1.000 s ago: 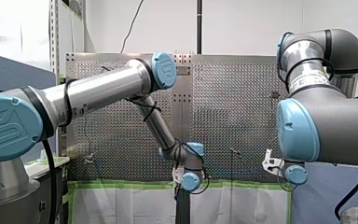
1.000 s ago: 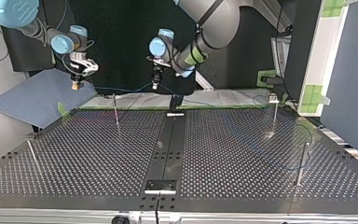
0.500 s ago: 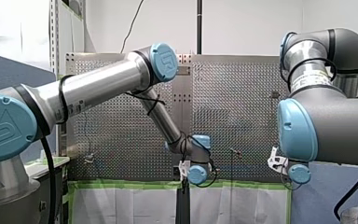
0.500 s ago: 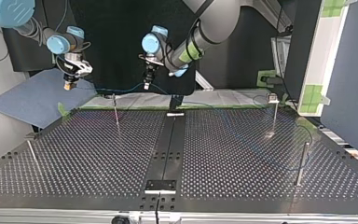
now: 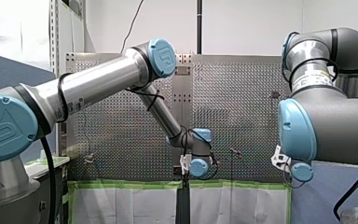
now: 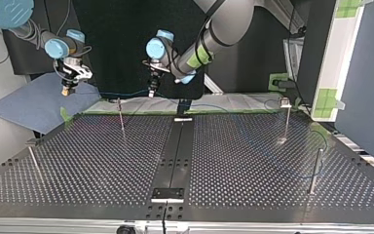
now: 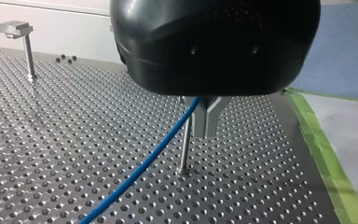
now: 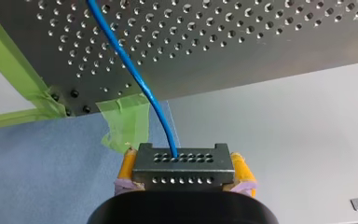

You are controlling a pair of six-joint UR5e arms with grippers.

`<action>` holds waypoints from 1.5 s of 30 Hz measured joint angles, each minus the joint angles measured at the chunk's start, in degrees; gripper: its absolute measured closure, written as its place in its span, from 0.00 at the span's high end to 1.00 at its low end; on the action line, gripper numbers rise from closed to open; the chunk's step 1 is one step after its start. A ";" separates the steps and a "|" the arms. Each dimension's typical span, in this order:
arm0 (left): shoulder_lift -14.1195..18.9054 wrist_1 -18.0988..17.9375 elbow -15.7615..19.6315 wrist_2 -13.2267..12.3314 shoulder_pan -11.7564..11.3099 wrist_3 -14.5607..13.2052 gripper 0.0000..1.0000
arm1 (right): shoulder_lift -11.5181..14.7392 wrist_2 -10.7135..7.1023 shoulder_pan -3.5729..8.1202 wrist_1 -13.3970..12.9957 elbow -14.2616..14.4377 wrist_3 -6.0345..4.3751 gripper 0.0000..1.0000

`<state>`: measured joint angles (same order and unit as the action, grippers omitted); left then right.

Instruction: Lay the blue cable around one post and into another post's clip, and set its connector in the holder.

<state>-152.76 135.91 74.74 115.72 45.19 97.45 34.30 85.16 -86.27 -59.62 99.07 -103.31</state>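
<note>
In the right wrist view my right gripper [image 8: 182,163] is shut on a black perforated connector [image 8: 182,173], gripped between its yellow pads [image 8: 127,164]. The blue cable [image 8: 135,79] leaves the connector and runs over the table's edge. My left gripper [image 7: 203,130] is shut on the cable [image 7: 140,168], just above a thin post [image 7: 183,154]. In the top view my right gripper [image 6: 65,90] hangs beyond the table's far left corner. My left gripper [image 6: 151,92] hangs near the far edge, with the cable [image 6: 119,92] stretched between them.
Posts stand on the perforated table [image 6: 253,161]: one at the far left [image 6: 121,117], one with a clip top [image 6: 287,117], one near the right edge [image 6: 314,170], one at the near left [image 6: 33,158]. A black strip with small plates [image 6: 167,194] runs down the middle.
Both grippers have moved toward the top view's left, carrying the cable and connector along. Both grips are unchanged.
</note>
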 joint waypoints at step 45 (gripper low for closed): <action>0.01 0.76 -0.59 -5.31 -1.39 3.58 0.00 | -0.05 -0.03 -1.24 5.31 -3.70 2.40 0.00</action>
<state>-152.75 136.67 74.16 110.40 43.80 101.03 34.25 85.13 -87.51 -54.31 95.37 -100.91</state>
